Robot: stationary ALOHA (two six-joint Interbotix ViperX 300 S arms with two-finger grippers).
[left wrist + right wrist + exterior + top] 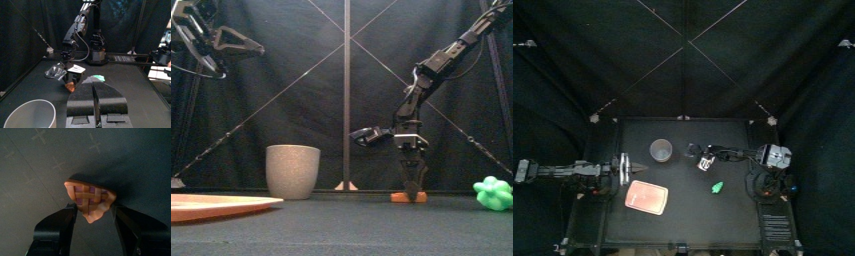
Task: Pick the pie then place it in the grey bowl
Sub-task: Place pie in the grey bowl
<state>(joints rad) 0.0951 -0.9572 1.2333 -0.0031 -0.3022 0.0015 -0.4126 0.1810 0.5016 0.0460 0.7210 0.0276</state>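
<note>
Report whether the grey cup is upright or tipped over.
Upright. In the front view the grey cup stands on its base, rim level on top.

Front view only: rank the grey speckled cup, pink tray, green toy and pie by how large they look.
1. Grey speckled cup and pink tray: look about equal; the tray lies nearer and is cut off at the edge, so unranked.
2. Green toy.
3. Pie, under the right gripper.

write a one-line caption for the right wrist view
The right gripper, jaws open, straddles a lattice-topped pie slice lying on the black table.
</note>
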